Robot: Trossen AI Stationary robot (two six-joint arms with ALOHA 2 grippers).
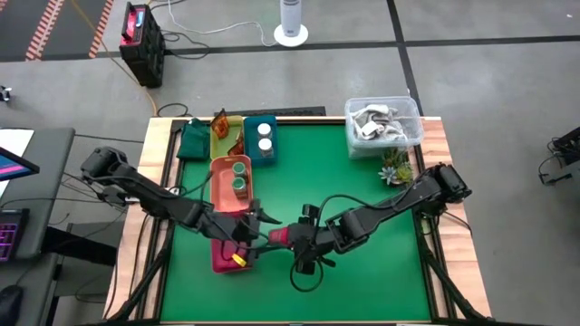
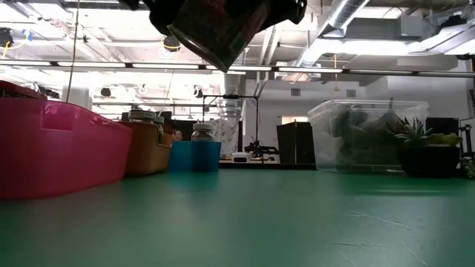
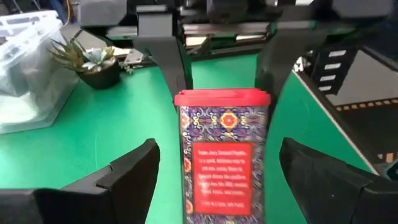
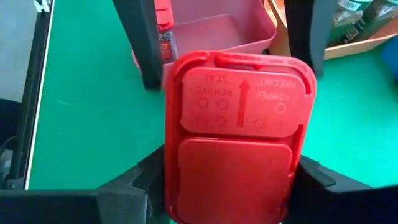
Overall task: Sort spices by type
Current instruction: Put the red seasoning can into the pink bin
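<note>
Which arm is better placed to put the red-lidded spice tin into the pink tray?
Probably the left. The left gripper is open around the tin, right beside the pink tray. The right gripper holds the tin but reaches from farther away.

1. The red-lidded spice tin point(image 3: 222, 155), gripped between the right gripper point(image 1: 292, 237) fingers, has a smooth moulded plastic lid with raised lettering and a glossy printed patterned label on its body.
2. The left gripper point(image 1: 246, 226), spread wide on either side of that tin, has matt dark plastic-looking fingers point(image 3: 134, 171).
3. The green table mat point(image 1: 362, 190) under both grippers looks smooth and matt, faintly sheened in the low view.
4. The pink tray point(image 2: 59, 148) just beside the left gripper is smooth, slightly glossy plastic.
5. The clear tub point(image 1: 385, 122), well beyond the right gripper, is translucent glossy plastic.
6. The table edge point(image 1: 439, 149) is bare wood.
</note>
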